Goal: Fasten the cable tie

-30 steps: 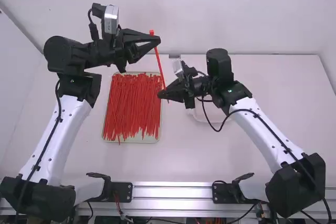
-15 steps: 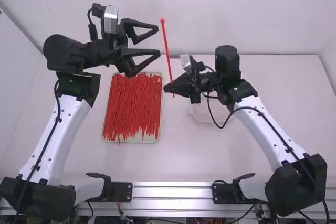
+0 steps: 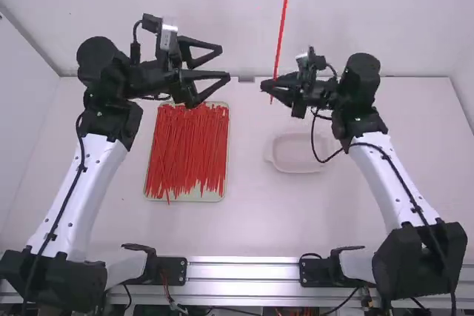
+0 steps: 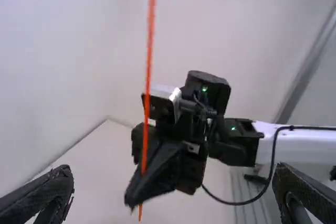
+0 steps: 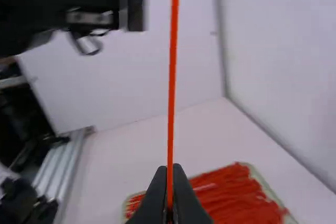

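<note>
- Presently, a single red cable tie (image 3: 280, 31) is being held by the right gripper (image 3: 268, 88), whose fingers are being pressed together on the tie's lower end, with a short stub being left below the grip.
- The tie is being carried in the air, well clear of the surface (image 3: 415, 131), and is touching neither the tray (image 3: 185, 199) of spare ties (image 3: 185, 146) nor the shallow white dish (image 3: 300, 155).
- Its long axis is being kept close to upright (a slight lean is being shown in the high view), with what appears to be the small head at the free top end.
- The left gripper (image 3: 224, 63) is being held with its fingers wide apart and nothing between them, near the right gripper and apart from the tie.
- The relation after the release: the tie is lying straight ahead of the left gripper, toward the right, and is being faced low on its shaft, while the free length is rising well above both grippers.
- As a judgement, the free end has just been let go by the left arm, the only unoccupied one. No loop is being formed yet.
</note>
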Controlling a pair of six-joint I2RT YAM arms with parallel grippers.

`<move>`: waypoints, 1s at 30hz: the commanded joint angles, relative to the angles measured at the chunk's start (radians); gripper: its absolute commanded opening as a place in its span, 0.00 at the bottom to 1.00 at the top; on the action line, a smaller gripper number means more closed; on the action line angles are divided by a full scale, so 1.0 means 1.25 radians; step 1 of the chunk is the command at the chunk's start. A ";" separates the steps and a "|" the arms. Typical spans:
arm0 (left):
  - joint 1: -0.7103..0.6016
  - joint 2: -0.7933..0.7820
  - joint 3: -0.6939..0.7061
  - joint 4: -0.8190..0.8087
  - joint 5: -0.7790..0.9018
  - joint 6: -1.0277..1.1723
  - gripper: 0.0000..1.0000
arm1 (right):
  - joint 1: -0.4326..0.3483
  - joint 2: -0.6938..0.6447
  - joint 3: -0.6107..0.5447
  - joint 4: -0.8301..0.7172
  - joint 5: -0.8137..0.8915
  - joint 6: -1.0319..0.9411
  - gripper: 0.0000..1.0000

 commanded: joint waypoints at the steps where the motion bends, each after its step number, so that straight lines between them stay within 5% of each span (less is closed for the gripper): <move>1: 0.007 -0.003 0.016 -0.017 -0.044 0.078 0.99 | -0.034 -0.004 -0.002 -0.016 0.157 0.043 0.00; 6: 0.007 -0.003 0.016 -0.047 -0.071 0.119 0.99 | -0.081 -0.003 -0.002 -0.090 0.413 0.033 0.00; 15: 0.007 -0.003 0.016 -0.051 -0.092 0.118 0.99 | -0.151 0.029 -0.002 -0.110 0.621 0.039 0.00; 30: 0.002 -0.003 0.016 -0.050 -0.090 0.111 0.99 | -0.164 0.171 0.001 -0.146 0.940 0.034 0.00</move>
